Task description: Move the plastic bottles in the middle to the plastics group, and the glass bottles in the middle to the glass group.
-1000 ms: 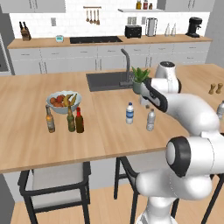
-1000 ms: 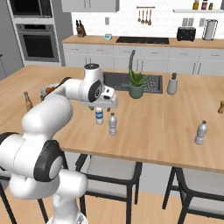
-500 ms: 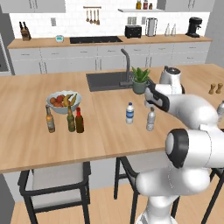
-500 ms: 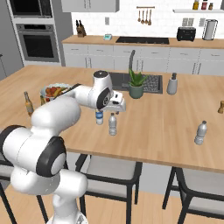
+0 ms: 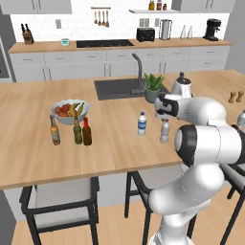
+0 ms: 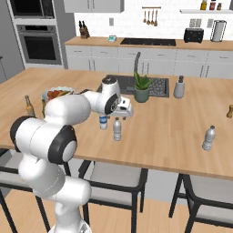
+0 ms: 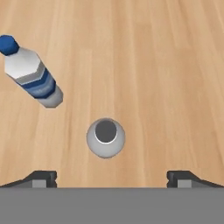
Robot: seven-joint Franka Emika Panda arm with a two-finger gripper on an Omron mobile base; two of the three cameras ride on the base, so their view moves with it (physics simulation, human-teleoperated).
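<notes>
Left base view showed the wooden table (image 5: 119,139) spanning the frame, with a dark sink (image 5: 117,88) set into its far side and a potted plant (image 5: 153,86) beside it. The white arm (image 5: 201,112) reached from the lower right toward the middle of the table, where the two plastic bottles stood upright and near each other — the blue-banded bottle (image 5: 142,124) on the left, the plain greyish bottle (image 5: 165,131) on the right. The gripper (image 5: 161,107) hung above the greyish bottle, not touching it.

On the table's left a fruit bowl (image 5: 69,110) sat behind three slim glass bottles in a row: the amber bottle (image 5: 55,130), the green bottle (image 5: 77,130) and, just beside that one, the red-capped bottle (image 5: 86,132).

Right base view placed the silvery plastic bottle (image 6: 209,138) alone, well apart on the table's right side, and a grey soap dispenser (image 6: 179,87) near the sink.

Hand view looked straight down — the greyish bottle (image 7: 106,137) appeared cap-on, centred between the two dark fingertips (image 7: 39,178), which stood wide apart with nothing held. The blue-banded bottle (image 7: 30,73) lay toward the upper left of that view.
</notes>
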